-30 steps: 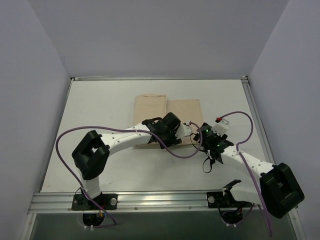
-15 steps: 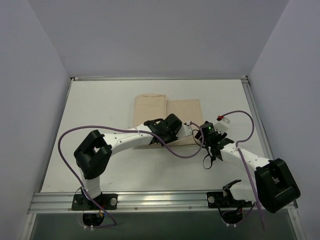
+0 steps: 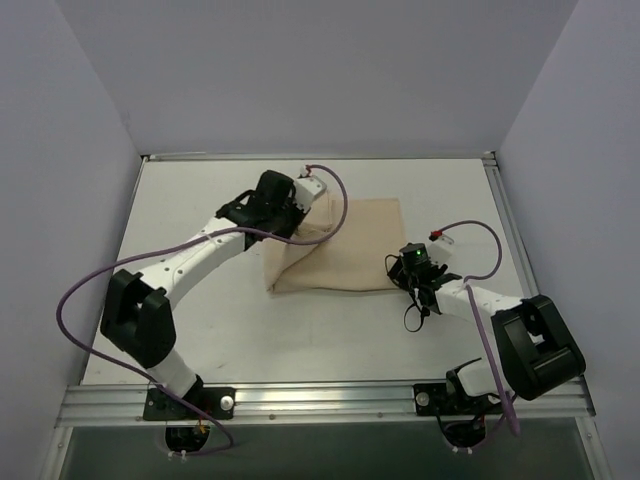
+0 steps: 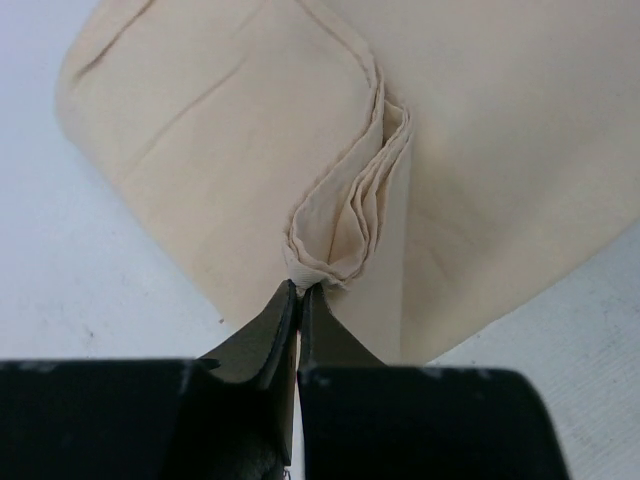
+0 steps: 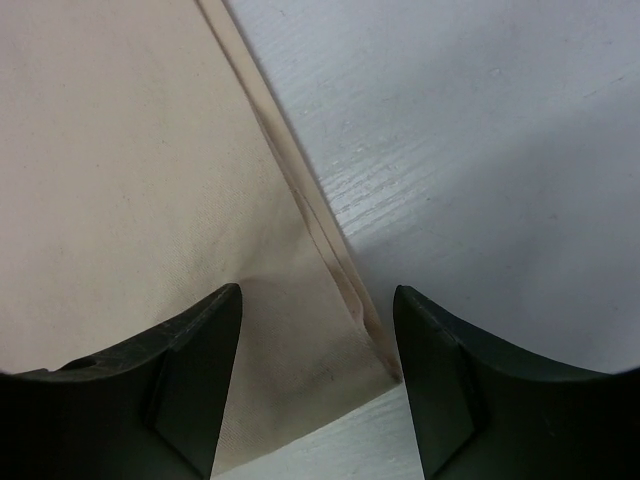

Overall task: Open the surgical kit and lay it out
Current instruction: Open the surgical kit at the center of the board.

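The surgical kit shows only as its beige cloth wrap [image 3: 345, 255], lying mid-table; whatever is inside is hidden. My left gripper [image 3: 303, 218] is over the wrap's back left part. In the left wrist view the left gripper [image 4: 298, 288] is shut on a bunched, layered corner of the cloth [image 4: 480, 150], and the flap is lifted and drawn taut. My right gripper [image 3: 395, 272] is at the wrap's near right corner. In the right wrist view the right gripper [image 5: 318, 298] is open, its fingers [image 5: 215, 330] standing either side of that hemmed corner [image 5: 350, 300], low over it.
The white table [image 3: 200, 330] is bounded by grey walls left, right and behind, with a metal rail [image 3: 320, 400] along the near edge. Purple cables [image 3: 80, 290] loop beside each arm. The right arm's cable [image 3: 470, 228] arcs just right of the wrap.
My left gripper has shut on the cloth's corner and swung it up toward the back left, unfolding a flap. The right gripper lowered at the wrap's near right corner, jaws narrowing a little.
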Motion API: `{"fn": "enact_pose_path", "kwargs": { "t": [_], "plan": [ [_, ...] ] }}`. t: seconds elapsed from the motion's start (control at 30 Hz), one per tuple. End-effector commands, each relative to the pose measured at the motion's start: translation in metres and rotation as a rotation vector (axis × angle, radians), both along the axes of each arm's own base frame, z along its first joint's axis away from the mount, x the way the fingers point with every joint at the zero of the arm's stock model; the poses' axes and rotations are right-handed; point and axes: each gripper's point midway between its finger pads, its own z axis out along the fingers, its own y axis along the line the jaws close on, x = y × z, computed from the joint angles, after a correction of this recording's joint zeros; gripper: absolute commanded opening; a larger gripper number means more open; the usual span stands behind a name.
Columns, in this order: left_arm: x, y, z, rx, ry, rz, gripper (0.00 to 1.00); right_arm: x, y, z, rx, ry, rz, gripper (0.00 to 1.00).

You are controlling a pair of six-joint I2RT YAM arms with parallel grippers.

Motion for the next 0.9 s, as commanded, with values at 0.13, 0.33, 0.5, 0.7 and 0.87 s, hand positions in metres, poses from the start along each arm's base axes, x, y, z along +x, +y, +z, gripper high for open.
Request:
{"fn": "enact_pose_path", "kwargs": {
  "t": [0.13, 0.33, 0.5, 0.7, 0.87],
  "plan": [
    [0.041, 0.102, 0.053, -0.248, -0.108, 0.326, 0.02, 0.014, 0.006, 0.007, 0.004, -0.033, 0.015, 0.57],
    [0.04, 0.208, 0.007, -0.193, -0.073, 0.588, 0.02, 0.017, 0.011, -0.005, -0.008, 0.01, 0.048, 0.57],
    [0.01, 0.228, -0.026, -0.102, 0.015, 0.576, 0.02, 0.016, 0.019, -0.008, -0.01, 0.021, 0.076, 0.57],
    [-0.01, 0.252, -0.062, 0.032, 0.094, 0.602, 0.02, 0.015, 0.021, -0.01, -0.017, 0.026, 0.088, 0.57],
    [-0.02, 0.269, -0.074, 0.077, 0.149, 0.651, 0.02, 0.015, 0.021, -0.007, -0.018, 0.021, 0.087, 0.57]
  ]
}}
